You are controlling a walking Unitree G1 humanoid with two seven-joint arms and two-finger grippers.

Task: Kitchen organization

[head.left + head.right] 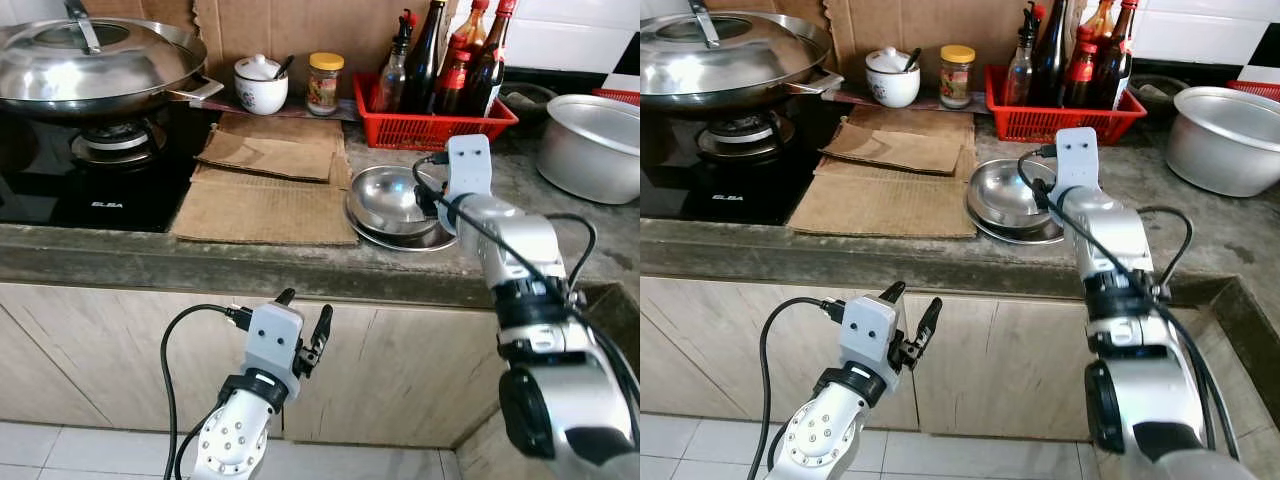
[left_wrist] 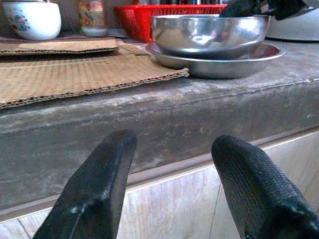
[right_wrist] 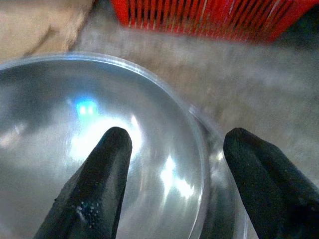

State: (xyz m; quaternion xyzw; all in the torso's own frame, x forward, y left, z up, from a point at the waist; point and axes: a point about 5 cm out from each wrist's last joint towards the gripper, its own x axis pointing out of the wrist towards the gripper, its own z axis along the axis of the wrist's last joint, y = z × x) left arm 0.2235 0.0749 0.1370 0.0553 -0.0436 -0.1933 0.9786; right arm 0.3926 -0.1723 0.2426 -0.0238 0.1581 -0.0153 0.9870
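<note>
I am looking at a steel bowl (image 1: pixel 388 196) sitting inside a wider steel plate (image 1: pixel 372 229), centre-right of the head view, near the front edge of the worktop (image 1: pixel 300 262). I judge the bowl to be light, rigid and slick; polished metal will be sliding against the plate and between textured pads. The best hold appears to be the rim on the bowl's right side, one finger inside and one outside the wall.

My right hand (image 3: pixel 172 149) is hovering at that right rim with its fingers spread wide; in its wrist view one finger (image 3: pixel 102 174) is lying over the bowl's inside and the other (image 3: pixel 261 179) over the plate's edge. I see no contact yet.

My left hand (image 1: pixel 306 325) is waiting low, in front of the cabinet face, below the worktop edge, fingers also spread and holding nothing.

Around the bowl: flattened cardboard sheets (image 1: pixel 265 190) are lying just to its left, nearly touching the plate. A red basket (image 1: pixel 430 128) of bottles (image 1: pixel 425 55) is standing close behind it, and I rate it the main obstruction to any lift rearward. A white lidded pot (image 1: pixel 261 85) and a jar (image 1: pixel 324 82) are standing upper centre. A lidded wok (image 1: pixel 95 65) is resting on the burner at upper left, and a large grey pot (image 1: pixel 592 145) at the right edge, well apart.
</note>
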